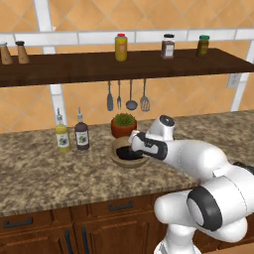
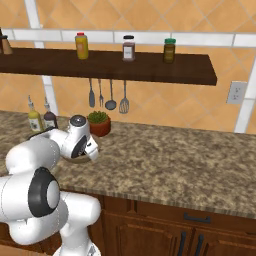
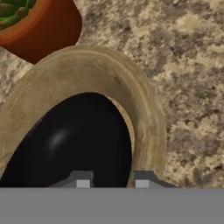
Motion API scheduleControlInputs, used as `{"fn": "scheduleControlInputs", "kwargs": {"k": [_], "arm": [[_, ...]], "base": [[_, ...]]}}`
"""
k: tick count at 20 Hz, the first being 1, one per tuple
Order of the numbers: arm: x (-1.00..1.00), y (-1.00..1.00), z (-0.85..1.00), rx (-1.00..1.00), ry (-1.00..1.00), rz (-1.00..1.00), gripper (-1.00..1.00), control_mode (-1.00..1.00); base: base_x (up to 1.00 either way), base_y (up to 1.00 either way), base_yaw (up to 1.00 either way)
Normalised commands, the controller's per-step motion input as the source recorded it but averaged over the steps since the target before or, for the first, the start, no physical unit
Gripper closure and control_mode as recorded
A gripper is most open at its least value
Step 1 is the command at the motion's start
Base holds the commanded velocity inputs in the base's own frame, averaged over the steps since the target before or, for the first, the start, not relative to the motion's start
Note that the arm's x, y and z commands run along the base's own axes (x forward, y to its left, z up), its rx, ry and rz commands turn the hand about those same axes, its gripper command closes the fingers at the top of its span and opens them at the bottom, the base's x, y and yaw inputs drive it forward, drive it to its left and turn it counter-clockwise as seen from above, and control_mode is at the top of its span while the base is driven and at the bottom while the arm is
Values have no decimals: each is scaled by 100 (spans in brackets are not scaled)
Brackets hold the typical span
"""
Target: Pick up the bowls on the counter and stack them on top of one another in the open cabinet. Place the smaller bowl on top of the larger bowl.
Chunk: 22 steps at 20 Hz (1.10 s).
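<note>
1. The black bowl sat nested inside the tan bowl, both on the counter beside the plant pot.
2. My gripper straddled the black bowl's rim, jaws slightly apart; I couldn't tell whether they gripped.
3. The shelf held no bowls; the move there remained.

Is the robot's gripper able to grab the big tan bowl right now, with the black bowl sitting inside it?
Probably yes. The gripper sits right at the larger bowl, whose thick rim is bare on that side. The smaller bowl fills the middle but leaves the rim free; the plant pot stands apart.
</note>
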Motion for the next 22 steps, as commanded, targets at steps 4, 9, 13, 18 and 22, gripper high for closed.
{"fn": "scheduleControlInputs", "kwargs": {"k": [4, 9, 13, 18, 22], "arm": [[0, -8, 34, 1, 0, 0, -100, -100], [-23, -15, 26, 6, 1, 0, -100, -100], [-6, 8, -21, 1, 10, 0, -100, -100], [23, 14, -34, 0, 1, -2, -100, -100], [-1, 26, -37, 0, 0, -6, -100, -100]], "base": [[0, 0, 0], [0, 0, 0], [0, 0, 0], [0, 0, 0], [0, 0, 0]]}}
